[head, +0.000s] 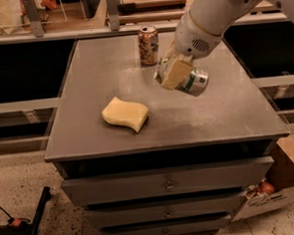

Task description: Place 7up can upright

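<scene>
The 7up can [193, 81] is silver-white with green bands. It lies sideways in my gripper [174, 74], lifted a little above the grey table top [94, 68], right of centre. The gripper is shut on the can, and its tan finger pad [175, 73] covers the can's left part. The white arm comes down from the upper right.
An orange-brown patterned can [148, 45] stands upright at the back of the table, just left of the gripper. A yellow sponge [125, 113] lies at the front left of centre. A cardboard box [276, 186] sits on the floor at the lower right. Drawers are below the top.
</scene>
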`<state>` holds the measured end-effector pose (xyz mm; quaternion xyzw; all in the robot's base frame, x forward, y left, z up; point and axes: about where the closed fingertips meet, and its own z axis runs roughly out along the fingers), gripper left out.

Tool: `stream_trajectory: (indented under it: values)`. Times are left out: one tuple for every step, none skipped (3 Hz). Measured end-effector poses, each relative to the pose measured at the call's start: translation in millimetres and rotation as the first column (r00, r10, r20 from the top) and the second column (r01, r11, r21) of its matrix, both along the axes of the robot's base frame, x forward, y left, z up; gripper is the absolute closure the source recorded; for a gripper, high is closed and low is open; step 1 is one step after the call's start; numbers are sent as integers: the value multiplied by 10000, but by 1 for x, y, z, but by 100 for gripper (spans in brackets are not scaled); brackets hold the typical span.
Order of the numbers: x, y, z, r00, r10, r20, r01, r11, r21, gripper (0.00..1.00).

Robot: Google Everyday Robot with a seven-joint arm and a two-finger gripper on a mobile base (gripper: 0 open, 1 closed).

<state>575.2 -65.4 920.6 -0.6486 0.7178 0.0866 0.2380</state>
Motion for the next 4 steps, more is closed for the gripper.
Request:
stream_trajectory:
  values:
    - [-1,-9,18,9995,159,266,-197,9882,1522,100]
    - [-5,-8,30,9983,530,224,-572,9560,2877,100]
    - [-9,-6,41,9956,927,152,-907,9064,4126,100]
    - [-13,-4,50,9912,1309,176,-1202,8391,5305,100]
